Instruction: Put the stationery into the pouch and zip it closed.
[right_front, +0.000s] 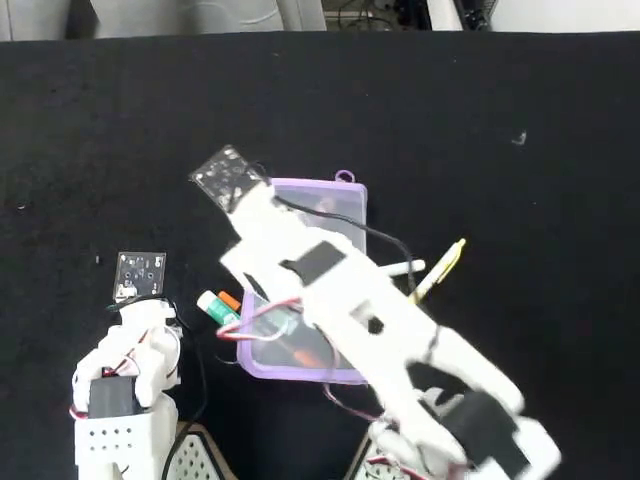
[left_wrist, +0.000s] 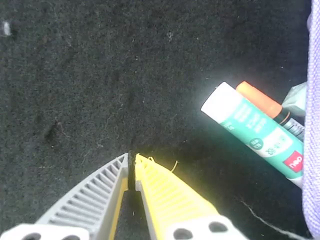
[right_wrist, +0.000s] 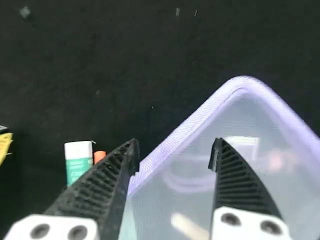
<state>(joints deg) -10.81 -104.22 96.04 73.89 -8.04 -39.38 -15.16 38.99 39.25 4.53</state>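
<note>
R jaws part open, astride pouch (right_wrist: 260, 115) corner mid-surface, nothing gripped. L jaws closed tip-to-tip, empty; we see glue stick (left_wrist: 250, 131) nearby.

Strong light comes from above. The black cloth surface (right_front: 520, 100) drinks it up and stays dark, so shadows barely show on it. The big white plastic arm (right_front: 370, 310) shines very bright. The clear plastic pouch with a purple edge (right_wrist: 250, 150) has white shiny patches and looks fuzzy close up. The green and white glue stick (left_wrist: 255, 132) glows at its white end.
</note>
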